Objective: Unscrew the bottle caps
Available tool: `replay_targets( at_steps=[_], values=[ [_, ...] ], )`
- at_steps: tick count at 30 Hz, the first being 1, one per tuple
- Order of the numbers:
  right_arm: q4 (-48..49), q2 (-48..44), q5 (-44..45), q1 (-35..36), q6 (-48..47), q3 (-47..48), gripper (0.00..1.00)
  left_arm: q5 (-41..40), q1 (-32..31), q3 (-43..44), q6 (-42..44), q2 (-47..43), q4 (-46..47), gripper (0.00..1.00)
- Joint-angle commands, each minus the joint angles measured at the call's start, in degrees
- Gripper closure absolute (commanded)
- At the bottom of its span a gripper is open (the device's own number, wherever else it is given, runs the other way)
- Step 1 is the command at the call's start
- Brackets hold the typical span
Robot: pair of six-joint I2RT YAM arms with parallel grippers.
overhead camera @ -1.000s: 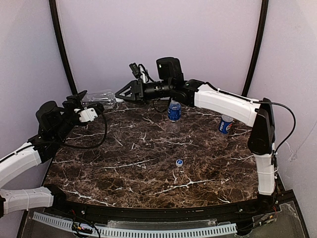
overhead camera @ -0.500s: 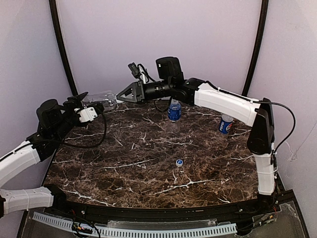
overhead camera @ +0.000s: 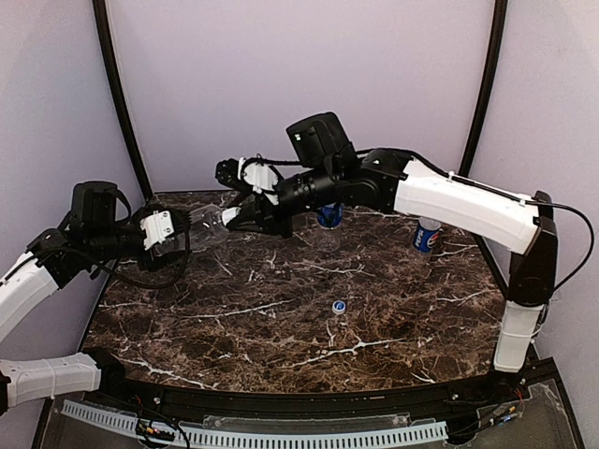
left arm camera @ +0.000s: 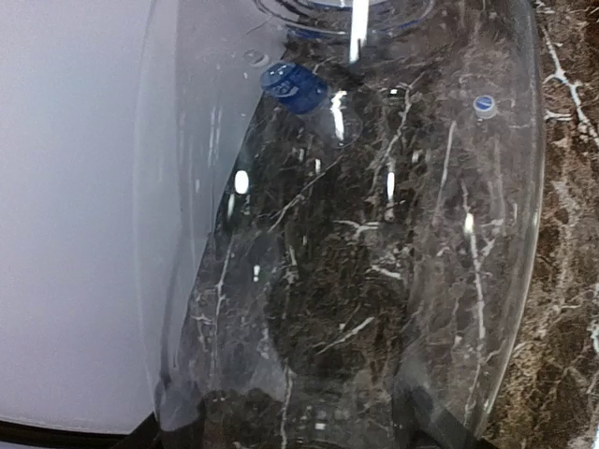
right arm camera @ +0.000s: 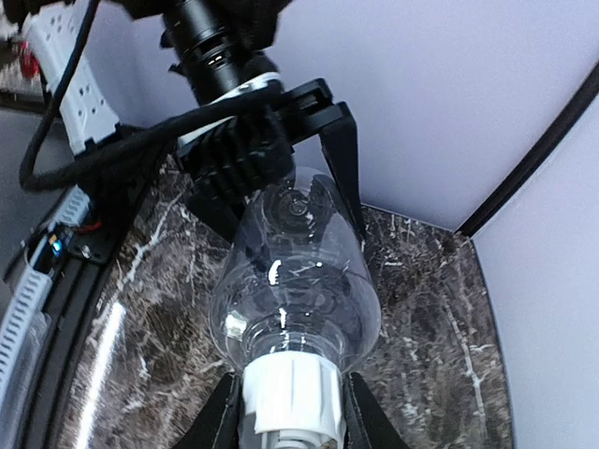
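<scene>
The unlabelled clear bottle lies level in the air over the table's back left, held between both arms. My left gripper is shut on its base end. My right gripper is shut on its white cap. In the right wrist view the white cap sits between my fingers, with the bottle beyond it. The left wrist view looks through the bottle's wall. The blue-label bottle stands behind the right arm. The Pepsi bottle stands at the back right. A loose blue cap lies mid-table.
The dark marble table has purple walls close behind and at both sides. Black upright poles stand at the back corners. The right arm stretches across the back of the table above the blue-label bottle.
Both arms brought the clear bottle forward and down from the back-left corner. The right gripper, open beside the cap a second ago, now grips it.
</scene>
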Motion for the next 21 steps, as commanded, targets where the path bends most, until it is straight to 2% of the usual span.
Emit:
replay_targets(
  at_steps=[1, 6, 12, 14, 16, 19, 21],
  values=[
    [-3.53, -1.08, 5.64, 7.64, -29.62, -4.76, 1.0, 15.98, -0.74, 3.03, -6.88, 0.7, -8.51, 0.62],
    [-2.11, -2.74, 10.53, 8.59, -40.37, -8.64, 1.0, 19.19, -0.71, 3.24, -8.6, 0.67, -11.2, 0.63],
    [5.73, -4.84, 12.41, 8.59, -41.49, -12.9, 0.98, 18.33, -0.71, 2.63, -9.25, 0.13, -10.46, 0.64],
    [7.2, -5.38, 13.22, 8.59, -41.05, -13.61, 0.89, 17.75, -0.69, 2.38, -9.27, -0.09, -10.07, 0.64],
    [9.19, -6.06, 14.06, 8.59, -40.75, -14.83, 0.74, 17.13, -0.71, 1.99, -9.39, -0.27, -9.49, 0.64],
    [11.97, -7.07, 14.35, 8.59, -39.54, -16.36, 0.57, 16.36, -0.71, 1.25, -9.95, -0.57, -8.21, 0.65],
    [13.04, -7.63, 14.08, 8.59, -38.11, -16.62, 0.51, 15.85, -0.71, 1.02, -10.3, -0.75, -7.72, 0.65]
  ],
)
